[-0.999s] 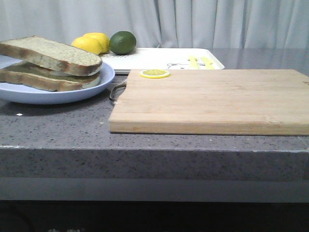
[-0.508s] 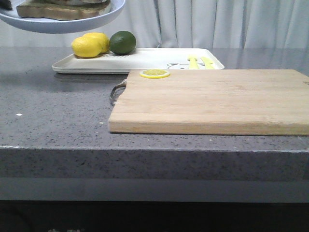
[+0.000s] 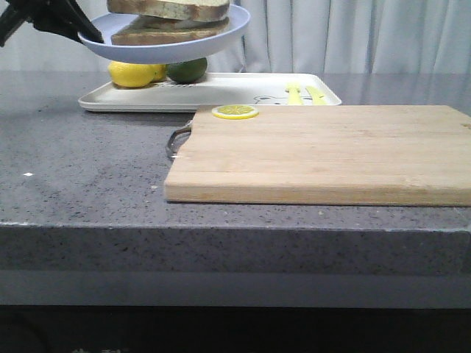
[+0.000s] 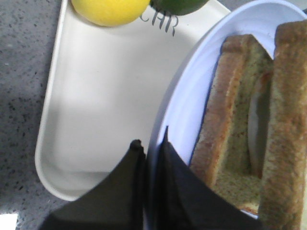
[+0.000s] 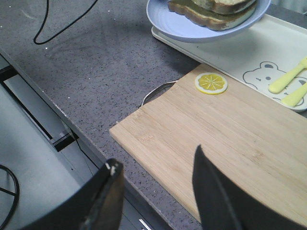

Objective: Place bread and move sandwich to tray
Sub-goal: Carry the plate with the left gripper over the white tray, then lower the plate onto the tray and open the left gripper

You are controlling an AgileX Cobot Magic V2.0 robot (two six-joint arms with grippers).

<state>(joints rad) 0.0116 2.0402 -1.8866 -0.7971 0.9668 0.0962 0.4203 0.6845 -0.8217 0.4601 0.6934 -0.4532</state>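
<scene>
Left gripper (image 4: pixel 149 148) pinches the blue plate's (image 3: pixel 221 45) rim, holding it in the air over the tray (image 3: pixel 221 90); the sandwich (image 3: pixel 171 20) rides on it. Right gripper (image 5: pixel 156 191) hangs parted above the cutting board (image 3: pixel 331 151).

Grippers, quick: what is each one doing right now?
Left gripper: shut on the plate rim, sandwich aboard.
Right gripper: open, holding nothing.
</scene>
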